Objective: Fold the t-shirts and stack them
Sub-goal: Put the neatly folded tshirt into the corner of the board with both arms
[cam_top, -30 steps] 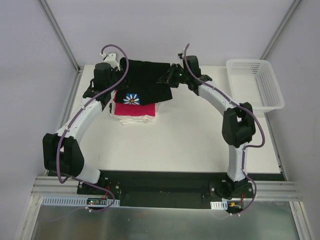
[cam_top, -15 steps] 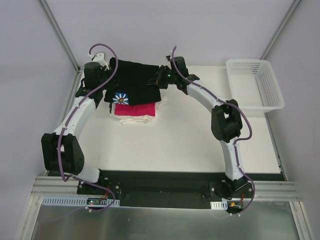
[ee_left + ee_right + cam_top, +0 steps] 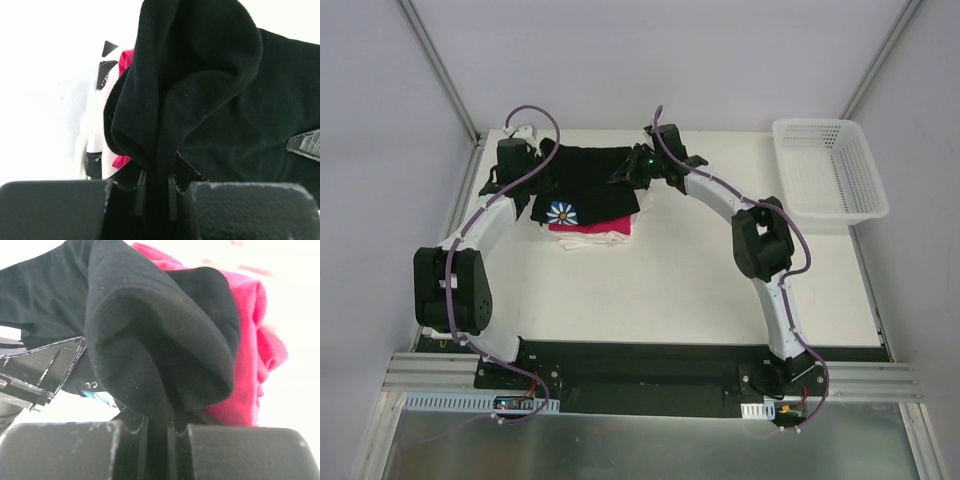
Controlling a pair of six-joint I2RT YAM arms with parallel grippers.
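Note:
A folded black t-shirt (image 3: pixel 585 180) with a blue daisy print (image 3: pixel 561 212) lies over a stack at the table's far left. Under it a magenta-pink shirt (image 3: pixel 595 226) and a white shirt (image 3: pixel 590 240) show at the near edge. My left gripper (image 3: pixel 538 158) is shut on the black shirt's left side, about midway along. My right gripper (image 3: pixel 630 168) is shut on its right side, about midway along. In the right wrist view the pink shirt (image 3: pixel 250 340) lies just behind the pinched black fold.
A white plastic mesh basket (image 3: pixel 828 165) stands at the table's far right corner. The table's left edge and a metal frame post (image 3: pixel 470 140) run close beside the left arm.
Both grippers have carried the black shirt leftward and down onto the stack. The daisy print now sits further left, and the shirt covers more of the pink one.

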